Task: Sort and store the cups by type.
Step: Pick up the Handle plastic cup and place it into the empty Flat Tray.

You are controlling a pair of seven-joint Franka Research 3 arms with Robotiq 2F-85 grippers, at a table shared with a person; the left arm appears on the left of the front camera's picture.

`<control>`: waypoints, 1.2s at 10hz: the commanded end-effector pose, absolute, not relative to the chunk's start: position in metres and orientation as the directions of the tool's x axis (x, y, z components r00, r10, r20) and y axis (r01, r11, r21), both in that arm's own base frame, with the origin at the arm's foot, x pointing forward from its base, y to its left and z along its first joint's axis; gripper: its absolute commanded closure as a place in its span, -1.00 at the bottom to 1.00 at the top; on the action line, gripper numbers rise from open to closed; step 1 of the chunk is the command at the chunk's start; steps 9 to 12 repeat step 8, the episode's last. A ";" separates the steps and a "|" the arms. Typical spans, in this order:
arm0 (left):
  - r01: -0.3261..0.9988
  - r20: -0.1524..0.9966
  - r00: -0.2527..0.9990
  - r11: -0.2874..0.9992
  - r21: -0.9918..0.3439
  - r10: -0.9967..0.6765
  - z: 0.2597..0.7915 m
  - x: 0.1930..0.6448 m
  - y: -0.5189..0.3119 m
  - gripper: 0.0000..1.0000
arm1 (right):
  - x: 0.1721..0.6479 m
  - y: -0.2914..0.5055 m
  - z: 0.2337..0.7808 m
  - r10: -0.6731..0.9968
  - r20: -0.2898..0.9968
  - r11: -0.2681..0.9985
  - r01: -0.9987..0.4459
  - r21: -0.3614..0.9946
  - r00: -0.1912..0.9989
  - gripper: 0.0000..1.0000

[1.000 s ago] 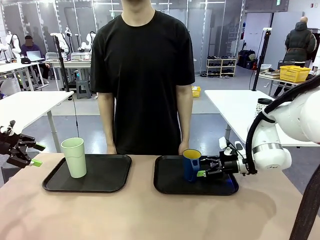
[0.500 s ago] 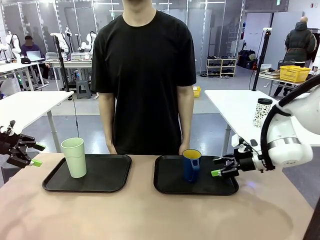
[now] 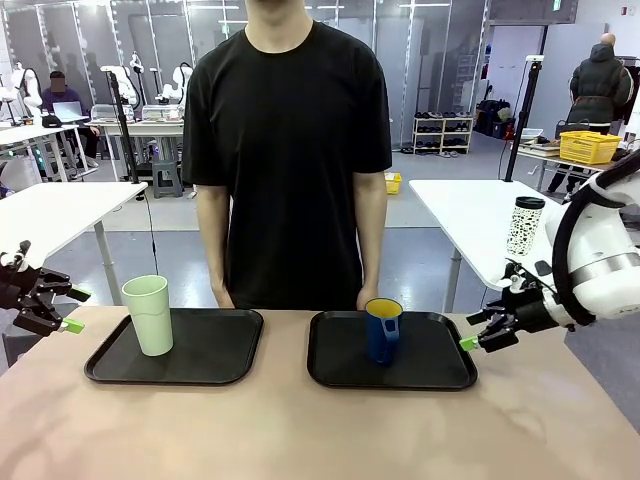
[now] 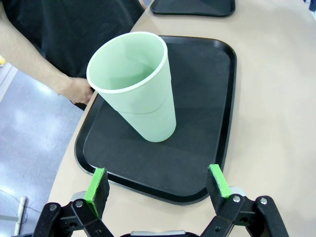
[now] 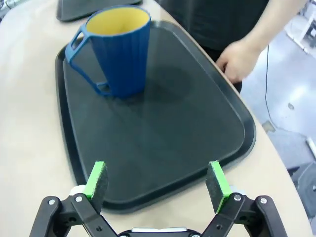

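Looks basically done from my end: green tumbler (image 3: 149, 314) stands on the left tray (image 3: 215, 362), blue mug (image 3: 383, 329) on the right tray (image 3: 435, 365). Left gripper (image 3: 52, 309) and right gripper (image 3: 481, 331) both wide apart, holding nothing.

**Count on the table**

Two cups: one pale-green tumbler (image 3: 149, 314) and one blue mug (image 3: 383, 329). Two black trays, a left tray (image 3: 215, 366) and a right tray (image 3: 435, 365). Behind, one speckled tumbler (image 3: 525, 226).
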State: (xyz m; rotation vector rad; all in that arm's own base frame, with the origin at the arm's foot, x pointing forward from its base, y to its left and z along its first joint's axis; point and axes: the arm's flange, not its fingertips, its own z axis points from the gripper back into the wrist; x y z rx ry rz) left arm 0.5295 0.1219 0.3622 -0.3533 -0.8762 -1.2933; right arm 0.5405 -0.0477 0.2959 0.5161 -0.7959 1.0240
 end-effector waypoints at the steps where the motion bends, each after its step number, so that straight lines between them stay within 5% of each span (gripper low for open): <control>1: 0.934 0.738 -0.007 0.260 0.246 -0.675 0.362 0.533 0.124 -1.00 | 0.534 -0.039 0.304 0.583 0.731 0.461 -0.885 0.064 0.356 -1.00; 2: 0.934 0.738 -0.007 0.260 0.246 -0.675 0.362 0.533 0.124 -1.00 | 0.541 -0.048 0.296 0.548 0.786 0.443 -0.897 0.019 0.287 -1.00; 12: 0.934 0.738 -0.007 0.260 0.246 -0.675 0.362 0.533 0.124 -1.00 | 0.541 -0.048 0.296 0.548 0.786 0.443 -0.897 0.019 0.287 -1.00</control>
